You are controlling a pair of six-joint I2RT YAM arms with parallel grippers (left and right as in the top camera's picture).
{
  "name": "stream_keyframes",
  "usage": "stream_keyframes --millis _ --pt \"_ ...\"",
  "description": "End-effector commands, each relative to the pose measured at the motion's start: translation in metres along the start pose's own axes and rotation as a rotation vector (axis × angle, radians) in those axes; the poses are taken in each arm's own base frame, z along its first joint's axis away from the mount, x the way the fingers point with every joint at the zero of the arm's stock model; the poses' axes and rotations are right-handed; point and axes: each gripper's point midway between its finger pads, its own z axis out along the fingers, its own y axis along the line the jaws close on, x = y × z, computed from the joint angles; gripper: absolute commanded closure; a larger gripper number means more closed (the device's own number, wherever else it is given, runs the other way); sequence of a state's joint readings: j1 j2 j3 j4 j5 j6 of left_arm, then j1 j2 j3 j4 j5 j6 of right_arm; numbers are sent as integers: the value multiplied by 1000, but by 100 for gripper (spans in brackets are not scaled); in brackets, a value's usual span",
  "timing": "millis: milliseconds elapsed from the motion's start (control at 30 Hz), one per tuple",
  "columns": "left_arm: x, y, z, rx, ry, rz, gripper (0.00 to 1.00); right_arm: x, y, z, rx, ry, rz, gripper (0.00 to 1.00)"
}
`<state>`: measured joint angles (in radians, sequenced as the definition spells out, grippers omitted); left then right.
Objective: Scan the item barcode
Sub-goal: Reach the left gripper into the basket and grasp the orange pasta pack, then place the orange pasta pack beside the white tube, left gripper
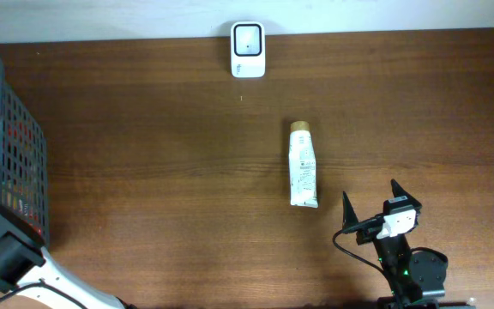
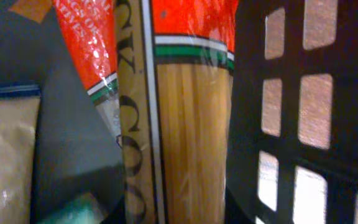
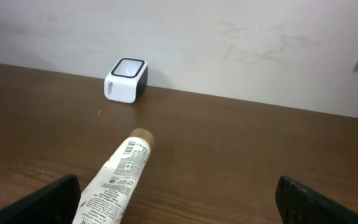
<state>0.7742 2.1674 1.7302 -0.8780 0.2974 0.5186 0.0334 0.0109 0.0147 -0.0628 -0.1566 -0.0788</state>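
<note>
Spreading over the whole overhead view, a brown wooden counter is seen, with a pale wall behind its far edge. At the left edge a dark mesh basket is placed, and packets with red print are made out inside it. The left arm is bent from the lower left corner over this basket. Its jaws are clenched on a packet. In the left wrist view a long spaghetti packet, red on top with a green and white band, is shown very close to the camera. It is just beside the mesh wall of the basket, and a brown paper bag is seen at the other side. The right arm is set at the lower right of the counter. Its jaws are released and spread wide, and nothing is held between them. A white tube with a tan cap is laid flat near the middle of the counter, apart from these jaws, with the cap turned to the far edge. Small print is seen on its upper side, but a barcode cannot be told there. A small white scanner with a dark window is placed at the far edge, well apart from the tube.
</note>
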Motion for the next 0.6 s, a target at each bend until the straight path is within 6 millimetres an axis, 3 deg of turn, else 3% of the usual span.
stream_keyframes --millis 0,100,167,233,267,333,400,433,567 --pt "-60 3 -82 -90 -169 -20 100 3 1 0 -4 2 1 2" --pt "-100 -13 -191 -189 -370 30 100 3 1 0 -4 2 1 1" --pt "-113 -26 -248 -242 -494 47 100 3 1 0 -4 2 1 1" --pt "-123 -51 -327 -287 -686 43 100 3 1 0 -4 2 1 1" --pt "-122 -67 -355 -278 -760 40 100 3 1 0 -4 2 1 1" --pt "-116 -107 -391 -200 -846 46 100 3 1 0 -4 2 1 1" --pt "-102 -164 -404 -51 -857 49 100 3 1 0 -4 2 1 1" --pt "-92 -199 -393 49 -796 41 100 3 1 0 -4 2 1 1" --pt "-61 -326 -299 325 -447 205 100 3 1 0 -4 2 1 1"
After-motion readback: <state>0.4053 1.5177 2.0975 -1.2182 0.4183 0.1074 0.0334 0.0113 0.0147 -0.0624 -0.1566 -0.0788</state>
